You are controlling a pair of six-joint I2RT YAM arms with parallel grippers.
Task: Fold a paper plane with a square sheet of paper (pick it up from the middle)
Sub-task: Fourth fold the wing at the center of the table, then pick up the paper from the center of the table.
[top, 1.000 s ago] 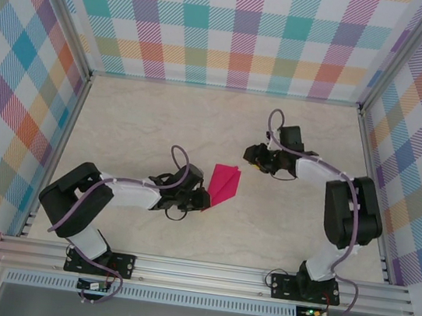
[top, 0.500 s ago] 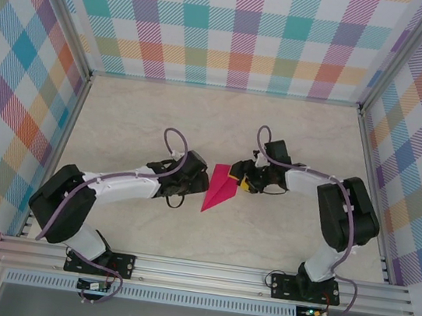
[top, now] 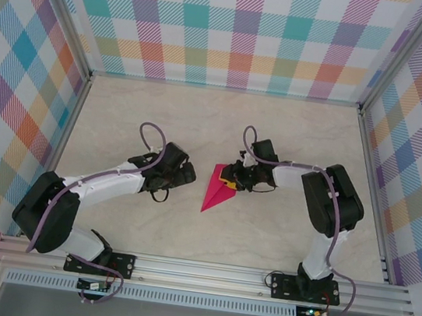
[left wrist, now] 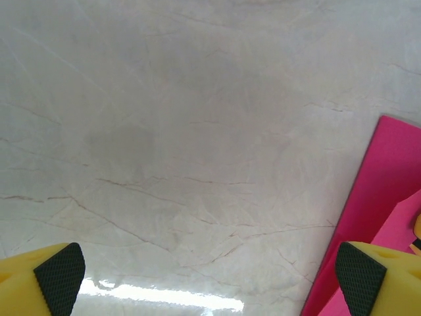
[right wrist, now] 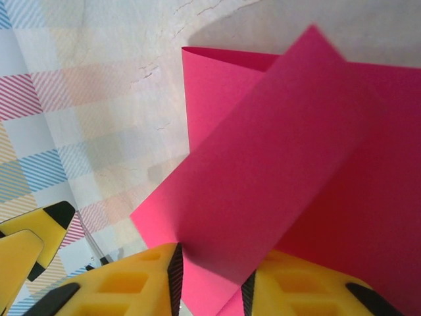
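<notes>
Several folds made, by the look of it: sheet of paper [top: 218, 190] no longer square, reduced to a narrow pointed magenta shape lying on the table [top: 138, 116], with one flap lifted off the layer beneath at its broad end. Not yet a finished dart, judging from that loose flap and the uneven wide end. Probably left to do: pressing the flap flat, folding the wings, sharpening a centre crease. Exact number of folds impossible to tell.

Right gripper [top: 233, 178] at the paper's broad end. Seen from its wrist, yellow fingers [right wrist: 118, 289] set either side of the raised flap's lower edge, magenta layers passing between the pads. Truly pinched or merely straddled: cannot tell.

Left gripper [top: 180, 172] just to the left of the paper, apart from it, spread wide, with nothing between the pads but bare table, and one pad close by the paper's long edge.

No containers to speak of, hence no contents.
</notes>
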